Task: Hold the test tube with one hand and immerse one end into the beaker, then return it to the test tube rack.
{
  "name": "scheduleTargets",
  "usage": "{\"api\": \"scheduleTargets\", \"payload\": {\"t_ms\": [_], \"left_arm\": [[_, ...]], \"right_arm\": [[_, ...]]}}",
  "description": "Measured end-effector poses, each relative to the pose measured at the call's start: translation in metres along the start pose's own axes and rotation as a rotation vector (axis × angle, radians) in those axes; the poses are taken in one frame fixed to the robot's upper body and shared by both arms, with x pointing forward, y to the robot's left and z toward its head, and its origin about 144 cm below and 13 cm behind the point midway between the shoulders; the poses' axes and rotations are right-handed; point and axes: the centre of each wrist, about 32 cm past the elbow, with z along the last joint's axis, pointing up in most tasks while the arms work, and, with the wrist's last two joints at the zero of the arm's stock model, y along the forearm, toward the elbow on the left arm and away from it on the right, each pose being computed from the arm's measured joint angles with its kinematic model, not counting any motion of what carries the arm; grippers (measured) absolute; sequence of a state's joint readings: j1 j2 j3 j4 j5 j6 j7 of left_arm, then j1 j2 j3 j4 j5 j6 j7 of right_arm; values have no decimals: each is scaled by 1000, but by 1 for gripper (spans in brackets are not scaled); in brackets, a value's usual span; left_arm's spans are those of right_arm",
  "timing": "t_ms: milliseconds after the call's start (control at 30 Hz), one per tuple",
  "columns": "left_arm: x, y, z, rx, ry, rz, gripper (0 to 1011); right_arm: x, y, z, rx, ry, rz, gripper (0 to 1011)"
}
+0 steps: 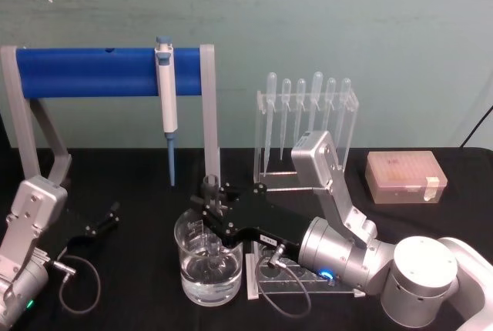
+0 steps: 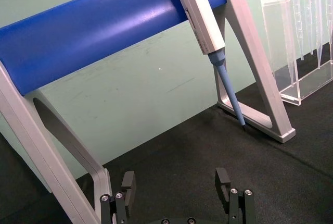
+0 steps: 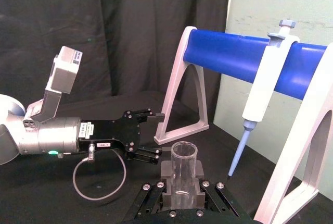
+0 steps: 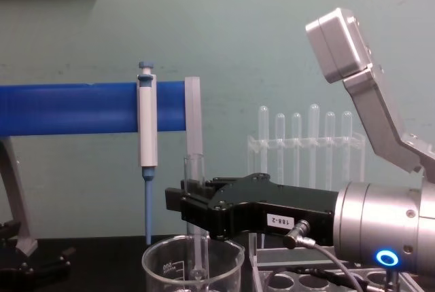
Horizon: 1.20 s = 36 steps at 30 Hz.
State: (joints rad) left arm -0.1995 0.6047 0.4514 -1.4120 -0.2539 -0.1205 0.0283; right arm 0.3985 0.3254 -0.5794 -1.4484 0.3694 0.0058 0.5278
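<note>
Pinching: the right gripper [image 1: 212, 209] has its black fingers [image 3: 166, 174] pressed onto the test tube [image 3: 184, 168], one on each side, a little below the rim.
Test tube: upright, open end above the fingers, lower end down inside the beaker [image 1: 187, 269], below its rim; whether it touches the bottom cannot be told.
Beaker: stands at the front of the table, just left of the test tube rack [image 4: 326, 280]; a clear liquid lies low in it.
Right arm: reaches in from the right across the rack, with a blue ring lit on its wrist.
Left gripper [image 2: 176, 182]: fingers spread wide with nothing between them, low over the table at the left, well apart from the beaker.
Table [image 1: 139, 185]: covered in flat black cloth.
Room: a pale green wall [image 1: 323, 15] stands close behind the table, scuffed in spots.
Stand [image 1: 100, 71]: grey legs carrying a thick blue bar, at the back left.
Pipettor [image 1: 166, 92]: white and blue, hangs from the bar with its tip pointing down, behind the beaker.
Pipette holder [image 1: 308, 127]: clear, with a row of thin plastic pipettes, behind the right arm.
Box [image 1: 404, 177]: pale pink, lidded, at the back right.
In the way: the stand's right leg [image 1: 209, 115] rises just behind the gripper and tube; the pipettor tip hangs near their left.
</note>
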Motion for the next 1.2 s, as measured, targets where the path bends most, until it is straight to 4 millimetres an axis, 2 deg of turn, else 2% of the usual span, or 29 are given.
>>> {"api": "scheduleTargets", "payload": {"t_ms": [800,933,1200], "left_arm": [[0,0,0,0,0,0,1000],[0,0,0,0,0,0,1000],[0,0,0,0,0,0,1000]], "right_arm": [[0,-1,4,8,-7,0,228],[1,-3,14,24,-25,3,228],[4,-6,57,61,-66,21,228]]}}
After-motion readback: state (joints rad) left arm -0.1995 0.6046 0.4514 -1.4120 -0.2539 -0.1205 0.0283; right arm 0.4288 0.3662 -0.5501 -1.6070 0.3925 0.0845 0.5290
